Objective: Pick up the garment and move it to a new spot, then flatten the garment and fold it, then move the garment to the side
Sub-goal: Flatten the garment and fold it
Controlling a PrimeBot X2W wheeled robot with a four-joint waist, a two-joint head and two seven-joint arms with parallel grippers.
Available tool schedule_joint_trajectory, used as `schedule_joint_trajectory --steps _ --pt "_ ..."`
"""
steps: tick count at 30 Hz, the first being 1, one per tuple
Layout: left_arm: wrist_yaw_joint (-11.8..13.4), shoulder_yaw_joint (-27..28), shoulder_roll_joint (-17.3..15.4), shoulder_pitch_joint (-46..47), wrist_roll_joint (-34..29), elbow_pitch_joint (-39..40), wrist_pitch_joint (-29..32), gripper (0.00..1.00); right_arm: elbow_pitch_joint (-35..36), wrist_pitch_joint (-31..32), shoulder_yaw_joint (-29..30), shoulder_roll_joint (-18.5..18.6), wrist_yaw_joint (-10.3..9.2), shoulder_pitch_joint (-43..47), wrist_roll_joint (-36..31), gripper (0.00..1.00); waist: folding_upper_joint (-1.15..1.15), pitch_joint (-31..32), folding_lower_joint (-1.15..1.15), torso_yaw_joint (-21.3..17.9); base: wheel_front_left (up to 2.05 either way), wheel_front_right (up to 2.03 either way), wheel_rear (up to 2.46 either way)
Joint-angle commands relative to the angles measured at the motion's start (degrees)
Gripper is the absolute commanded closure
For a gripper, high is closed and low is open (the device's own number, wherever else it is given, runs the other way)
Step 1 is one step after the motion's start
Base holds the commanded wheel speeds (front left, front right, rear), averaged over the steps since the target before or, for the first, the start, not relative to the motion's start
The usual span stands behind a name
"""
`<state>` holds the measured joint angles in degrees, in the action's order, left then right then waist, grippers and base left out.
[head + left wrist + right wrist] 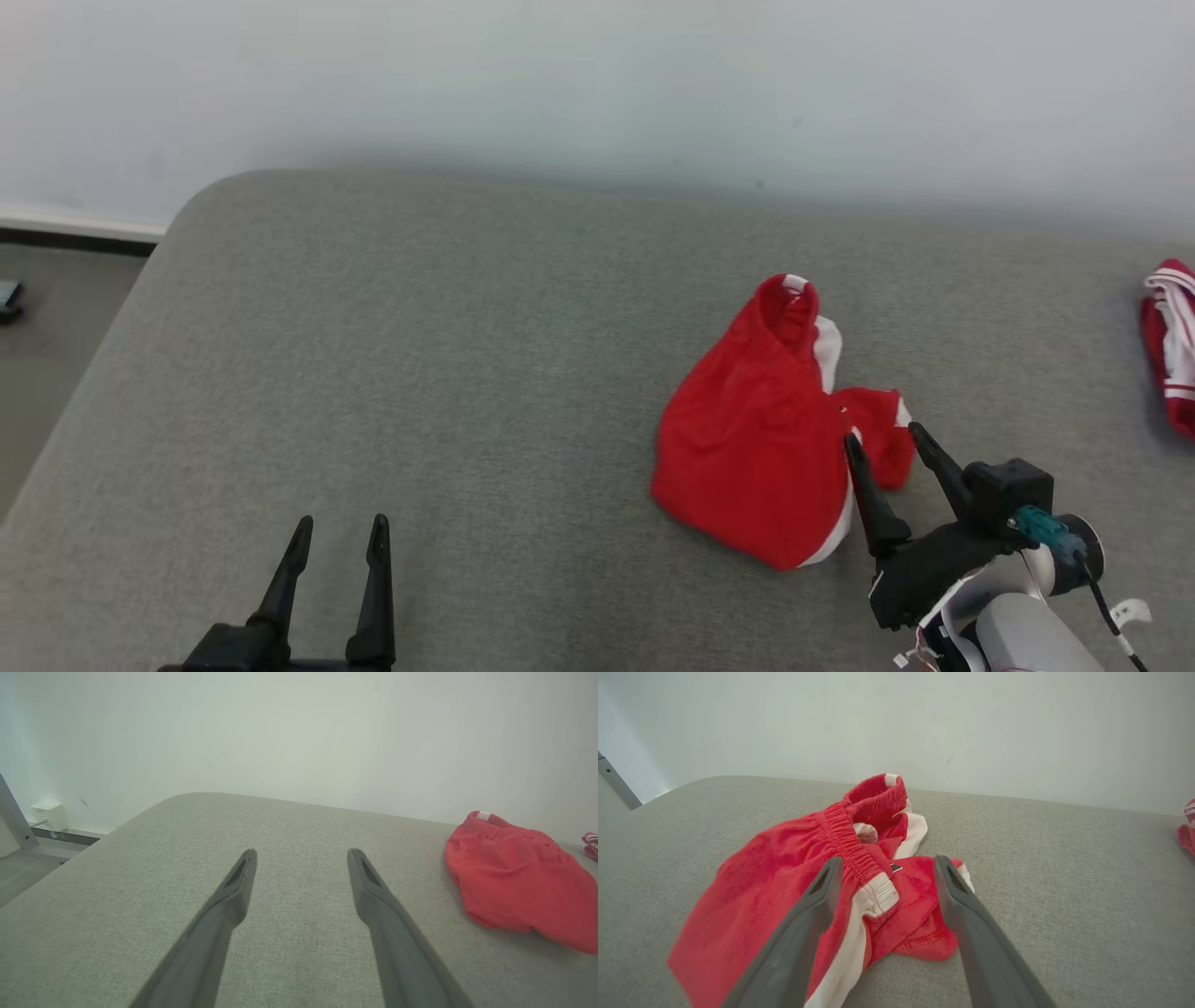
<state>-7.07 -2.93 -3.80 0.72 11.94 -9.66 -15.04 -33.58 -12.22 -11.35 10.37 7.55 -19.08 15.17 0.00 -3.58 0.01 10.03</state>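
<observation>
The right gripper [884,432] has its two dark fingers spread wide and nothing clamped between them. It sits over the right front part of the grey padded surface [420,373]. In the right wrist view the gripper [888,860] frames the bunched right edge of the garment [775,877]. A white band and a stretch of gathered waistband lie in the gap between the fingers. You cannot tell from these views whether the fingertips touch the cloth or hang just above it.

The left gripper [341,523] is over the left front of the surface, also fully spread and empty. The left wrist view shows bare grey fabric between the fingers of that gripper [302,854].

The garment [747,439] is red with white trim. It lies crumpled in a heap on the right half of the surface, well clear of its rounded left corner. One loop of waistband stands up at the side toward the wall [560,75]. In the left wrist view the garment [514,882] sits well apart from the left gripper.

A second red-and-white cloth [1172,345] lies at the far right edge of the surface, cut off by the frame.

The floor [56,317] lies off the left edge of the surface, with a small dark item [7,301] on it, too small to identify.
</observation>
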Motion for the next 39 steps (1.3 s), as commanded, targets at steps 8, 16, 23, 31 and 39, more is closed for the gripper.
schedule_joint_trajectory --steps 8,16,23,31,39 --pt "-0.44 -1.6 0.42 2.74 -0.04 -1.61 -0.18 0.0 -14.27 -1.48 -2.55 0.6 -0.15 -6.47 3.32 0.0 0.0 -2.21 -0.01 5.36 0.0 0.0 0.0" --pt "-0.36 -1.09 0.5 2.12 -0.09 -1.9 -0.18 0.0 -18.9 -2.98 -3.75 0.58 -0.15 -9.27 6.5 1.0 0.0 -2.1 -0.01 5.03 0.0 0.0 0.0" --pt "-0.4 -0.56 0.62 1.7 -0.34 -1.69 -0.18 0.0 -9.08 -2.98 0.56 4.33 -0.15 -7.24 5.02 1.0 0.0 -0.91 -0.01 0.77 0.0 0.0 0.0" --pt "-0.35 -1.53 0.73 2.91 -0.13 -2.07 -0.18 0.0 0.38 -2.99 6.88 11.44 -0.15 -7.93 1.85 1.0 0.0 -0.16 -0.01 -1.44 0.0 0.0 0.0" --pt "-0.36 -1.53 0.83 2.77 0.55 -1.83 -0.18 0.0 8.36 -2.08 4.51 12.88 -0.15 -9.43 -2.3 1.0 0.0 0.34 -0.01 -0.41 0.0 0.0 0.0"
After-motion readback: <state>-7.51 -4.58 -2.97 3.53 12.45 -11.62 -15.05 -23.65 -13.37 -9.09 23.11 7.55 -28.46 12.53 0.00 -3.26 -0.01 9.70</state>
